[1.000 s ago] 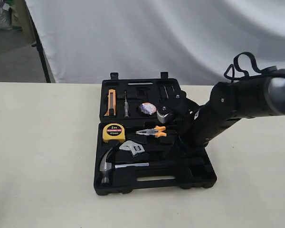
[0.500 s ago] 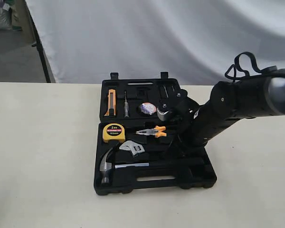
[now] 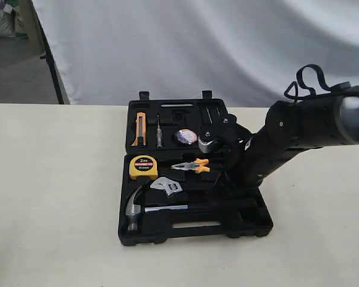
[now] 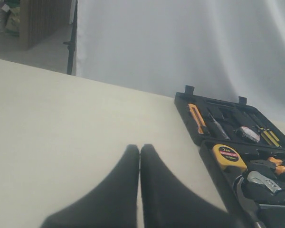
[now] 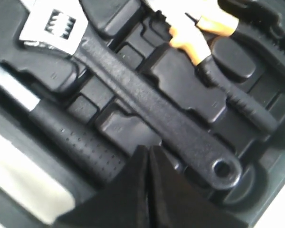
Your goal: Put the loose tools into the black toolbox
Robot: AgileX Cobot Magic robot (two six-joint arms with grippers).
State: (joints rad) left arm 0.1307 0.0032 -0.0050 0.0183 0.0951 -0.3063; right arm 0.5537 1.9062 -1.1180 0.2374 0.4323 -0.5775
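The black toolbox [image 3: 194, 232] lies open in the middle of the table. Its far half holds an orange knife [image 3: 140, 128], a screwdriver [image 3: 159, 133] and a tape roll [image 3: 185, 136]. Its near half holds a yellow tape measure [image 3: 143, 167], pliers [image 3: 191, 165], a wrench [image 3: 167, 186] and a hammer [image 3: 137, 208]. No loose tools outside it are in view. My right gripper [image 5: 148, 151] is shut and empty, low over the near half between the wrench handle [image 5: 152, 109] and the hammer grip [image 5: 76, 137]. My left gripper [image 4: 140, 148] is shut and empty over bare table beside the toolbox [image 4: 190, 118].
The right arm [image 3: 287, 137] reaches in from the right and covers the toolbox's right side. A white curtain [image 3: 197, 48] hangs behind the table. A black stand leg [image 3: 51, 66] stands at the back left. Bare tabletop [image 3: 54, 179] lies on both sides of the case.
The right arm has shifted only slightly over the toolbox. Nothing was taken hold of or let go.
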